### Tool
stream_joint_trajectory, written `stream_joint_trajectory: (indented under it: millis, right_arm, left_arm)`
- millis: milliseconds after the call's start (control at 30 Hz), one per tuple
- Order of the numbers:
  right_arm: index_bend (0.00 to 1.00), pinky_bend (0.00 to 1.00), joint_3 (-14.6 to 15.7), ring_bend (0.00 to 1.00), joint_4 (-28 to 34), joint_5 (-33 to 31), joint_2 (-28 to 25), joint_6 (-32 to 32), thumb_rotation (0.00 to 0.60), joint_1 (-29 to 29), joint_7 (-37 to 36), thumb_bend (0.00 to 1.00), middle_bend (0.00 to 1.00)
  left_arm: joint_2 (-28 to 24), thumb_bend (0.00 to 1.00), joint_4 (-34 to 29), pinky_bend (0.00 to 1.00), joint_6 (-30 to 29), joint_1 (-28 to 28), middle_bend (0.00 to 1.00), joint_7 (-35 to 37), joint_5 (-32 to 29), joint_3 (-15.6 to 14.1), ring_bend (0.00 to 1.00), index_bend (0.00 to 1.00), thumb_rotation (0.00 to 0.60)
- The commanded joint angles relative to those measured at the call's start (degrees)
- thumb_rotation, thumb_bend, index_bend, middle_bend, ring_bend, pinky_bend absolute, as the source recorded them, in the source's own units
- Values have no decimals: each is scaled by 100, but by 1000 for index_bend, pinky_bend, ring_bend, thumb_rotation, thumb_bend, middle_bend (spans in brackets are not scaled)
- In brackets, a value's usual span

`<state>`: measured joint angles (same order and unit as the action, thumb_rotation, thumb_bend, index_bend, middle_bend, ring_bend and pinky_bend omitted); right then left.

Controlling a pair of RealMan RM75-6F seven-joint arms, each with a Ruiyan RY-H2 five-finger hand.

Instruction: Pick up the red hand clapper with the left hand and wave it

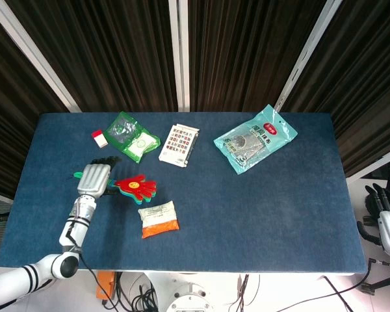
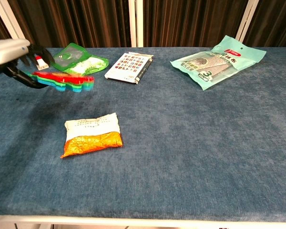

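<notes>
Mostly cropped: left hand gripping red hand clapper, handle hidden.

Bright, even overhead light; both views mostly sharp.

The blue worktop is evenly lit, with only short soft shadows under the packets and a broad soft one from the left arm. Glare glints off the teal pouch and green bag. The dark curtains behind swallow detail. In the chest view, the left hand is slightly blurred and overexposed.

The right hand is cut off at the head view's right edge; its fingers' set is unclear.
</notes>
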<state>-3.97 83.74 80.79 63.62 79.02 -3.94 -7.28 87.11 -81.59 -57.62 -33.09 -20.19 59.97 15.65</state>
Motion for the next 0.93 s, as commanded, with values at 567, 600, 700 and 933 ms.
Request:
stream_joint_trajectory:
  millis: [567, 600, 700, 933]
  right_arm:
    - [0, 0, -14, 0, 284, 115, -85, 215, 600, 45, 133, 282, 0]
    - [0, 0, -10, 0, 302, 136, -81, 240, 600, 51, 149, 281, 0]
    - [0, 0, 3, 0, 344, 169, -56, 272, 600, 56, 217, 278, 0]
    - [0, 0, 43, 0, 456, 233, 8, 246, 600, 22, 440, 278, 0]
  left_arm:
    - [-889, 190, 276, 0, -2460, 1397, 0, 1379, 1626, -726, 0, 0, 600]
    - [-927, 205, 508, 0, -2614, 1536, 0, 1514, 1712, -807, 0, 0, 600]
    - [-1048, 210, 954, 0, -2830, 1832, 0, 1782, 1857, -1008, 0, 0, 600]
    - [-1227, 208, 1213, 0, -2962, 2275, 0, 2274, 1956, -1253, 0, 0, 582]
